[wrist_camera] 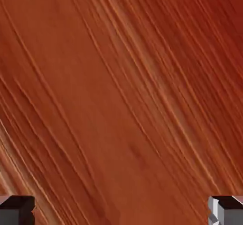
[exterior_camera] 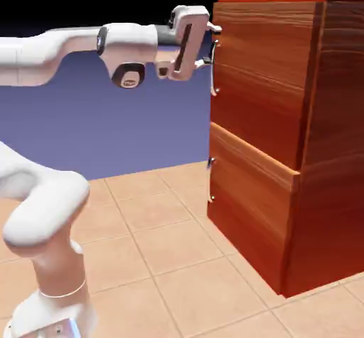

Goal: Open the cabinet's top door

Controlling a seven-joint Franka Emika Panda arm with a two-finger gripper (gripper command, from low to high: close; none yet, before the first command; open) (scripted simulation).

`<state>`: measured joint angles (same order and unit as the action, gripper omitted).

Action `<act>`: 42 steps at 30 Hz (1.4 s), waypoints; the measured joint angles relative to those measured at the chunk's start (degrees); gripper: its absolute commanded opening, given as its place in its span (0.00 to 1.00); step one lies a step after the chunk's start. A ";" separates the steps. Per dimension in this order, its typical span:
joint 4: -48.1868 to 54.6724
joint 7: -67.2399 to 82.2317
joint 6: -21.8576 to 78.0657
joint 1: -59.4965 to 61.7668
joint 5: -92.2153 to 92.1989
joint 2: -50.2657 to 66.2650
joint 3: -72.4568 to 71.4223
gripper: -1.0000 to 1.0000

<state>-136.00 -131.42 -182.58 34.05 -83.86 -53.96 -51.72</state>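
Observation:
The tall reddish-brown cabinet (exterior_camera: 327, 151) stands at the exterior view's right. Its top door (exterior_camera: 263, 73) carries a curved silver bar handle (exterior_camera: 213, 80) at its left edge. My gripper (exterior_camera: 212, 45) is level with the handle's upper end, close against the door's edge. In the hand view the door's wood grain (wrist_camera: 118, 91) fills the picture. My gripper (wrist_camera: 121, 214) is open there. Its two fingertips (wrist_camera: 16, 210) sit far apart in the bottom corners, with only wood between them. The handle does not show in the hand view.
Below the top door is a shorter front panel (exterior_camera: 249, 201) with a small dark handle (exterior_camera: 211, 180); it juts out slightly. The floor is tan tile (exterior_camera: 163, 251). The arm's base (exterior_camera: 50, 287) rises at the lower left.

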 measured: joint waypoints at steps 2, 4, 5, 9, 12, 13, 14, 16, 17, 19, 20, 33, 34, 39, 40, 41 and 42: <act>1.40 -4.98 -0.48 1.95 -4.70 -1.19 -2.90 0.50; 2.80 -9.97 -0.96 3.89 -9.40 -2.39 -5.80 0.50; 3.50 -12.46 -1.20 4.87 -11.75 -2.98 -7.24 0.50; 6.30 -22.43 -2.16 8.76 -21.14 -5.37 -13.04 0.50; 8.40 -29.91 -2.88 11.68 -28.19 -7.16 -17.39 0.50; 9.10 -32.40 -3.12 12.65 -30.54 -7.76 -18.84 0.50; 9.72 -34.57 -3.33 13.50 -32.59 -8.28 -20.10 0.50; 10.93 -34.58 -2.25 15.68 -33.20 -8.77 -20.61 0.50; 12.01 -34.58 -1.29 17.62 -33.74 -9.21 -21.07 0.50; 14.31 -34.58 0.75 21.73 -34.89 -10.14 -22.03 0.50; 15.61 -34.58 1.92 24.07 -35.54 -10.67 -22.58 0.50; -4.08 -34.58 26.93 12.72 -40.86 -29.29 -9.90 0.00; -6.02 -34.58 29.42 11.78 -41.04 -31.03 -8.78 0.00; -15.23 -34.58 41.89 8.08 -41.09 -39.33 -3.16 0.00; -16.94 -34.58 44.39 7.58 -41.04 -40.89 -2.01 0.00; -18.60 -34.58 46.86 7.25 -40.39 -42.50 -0.82 0.00; -20.25 -34.55 49.37 6.84 -40.21 -43.93 0.45 0.00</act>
<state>-156.25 -165.97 -133.22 40.88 -124.07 -97.89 -51.27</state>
